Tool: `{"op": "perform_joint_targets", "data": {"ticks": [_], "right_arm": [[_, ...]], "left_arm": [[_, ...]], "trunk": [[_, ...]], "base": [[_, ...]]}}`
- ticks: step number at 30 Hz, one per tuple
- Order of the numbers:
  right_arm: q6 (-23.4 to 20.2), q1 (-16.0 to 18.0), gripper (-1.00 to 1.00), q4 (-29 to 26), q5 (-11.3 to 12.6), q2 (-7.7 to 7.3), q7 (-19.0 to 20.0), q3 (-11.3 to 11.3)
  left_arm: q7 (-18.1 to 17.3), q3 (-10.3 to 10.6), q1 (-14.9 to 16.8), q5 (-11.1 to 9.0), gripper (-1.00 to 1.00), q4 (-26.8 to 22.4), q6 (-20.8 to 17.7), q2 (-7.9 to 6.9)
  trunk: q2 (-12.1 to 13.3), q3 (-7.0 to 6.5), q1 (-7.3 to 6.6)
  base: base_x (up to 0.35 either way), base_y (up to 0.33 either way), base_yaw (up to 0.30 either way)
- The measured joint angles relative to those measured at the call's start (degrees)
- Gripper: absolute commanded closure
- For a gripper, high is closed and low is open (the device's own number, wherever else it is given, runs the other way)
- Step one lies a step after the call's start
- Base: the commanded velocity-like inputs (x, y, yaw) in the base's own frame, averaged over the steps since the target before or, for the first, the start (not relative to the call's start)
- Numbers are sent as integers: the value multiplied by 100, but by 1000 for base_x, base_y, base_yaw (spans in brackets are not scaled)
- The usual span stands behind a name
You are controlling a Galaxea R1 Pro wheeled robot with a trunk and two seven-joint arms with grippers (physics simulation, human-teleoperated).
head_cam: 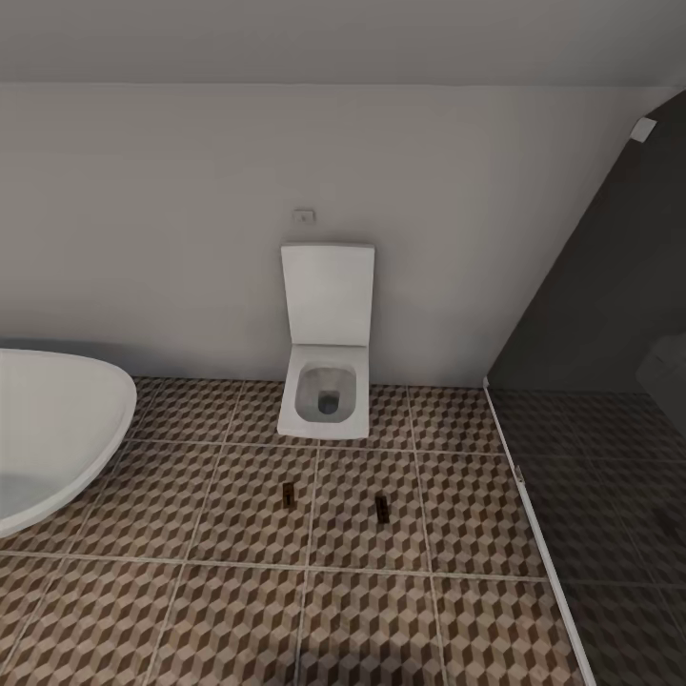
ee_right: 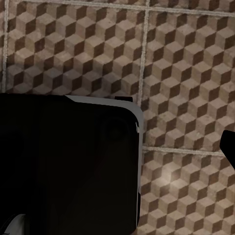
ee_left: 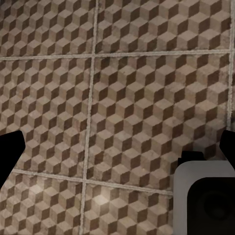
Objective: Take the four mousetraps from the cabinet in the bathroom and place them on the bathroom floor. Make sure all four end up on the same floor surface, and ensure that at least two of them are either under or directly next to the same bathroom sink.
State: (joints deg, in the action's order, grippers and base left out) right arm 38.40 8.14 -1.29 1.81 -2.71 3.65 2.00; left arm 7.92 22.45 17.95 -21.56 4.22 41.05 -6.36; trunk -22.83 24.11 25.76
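Observation:
Two mousetraps lie flat on the bathroom floor [head_cam: 238, 610], one [head_cam: 288, 493] and the other [head_cam: 382, 507], both in front of the toilet and about one tile apart. In the left wrist view my left gripper [ee_left: 117, 152] hangs open over bare cube-patterned tile, its dark fingertips [ee_left: 10, 152] at the frame's two edges, nothing between them. My right gripper [ee_right: 117, 147] also stands open above the tiles, with one dark fingertip [ee_right: 228, 146] visible. The cabinet and the sink are out of view.
A white wall-hung toilet [head_cam: 326, 381] with its lid up stands at the back wall. A large white rounded tub [head_cam: 48, 429] fills the left. A dark glass shower screen [head_cam: 591, 314] closes the right. A black part of my own body [ee_right: 68, 166] sits below the right gripper.

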Motion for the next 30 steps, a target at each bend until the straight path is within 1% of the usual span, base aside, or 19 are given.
{"op": "perform_joint_targets", "data": {"ticks": [30], "right_arm": [[0,0,-100,-1,0,0,0,2]], "left_arm": [[0,0,0,0,-100,0,0,0]], "trunk": [[0,0,0]], "base": [[0,0,0]]}}
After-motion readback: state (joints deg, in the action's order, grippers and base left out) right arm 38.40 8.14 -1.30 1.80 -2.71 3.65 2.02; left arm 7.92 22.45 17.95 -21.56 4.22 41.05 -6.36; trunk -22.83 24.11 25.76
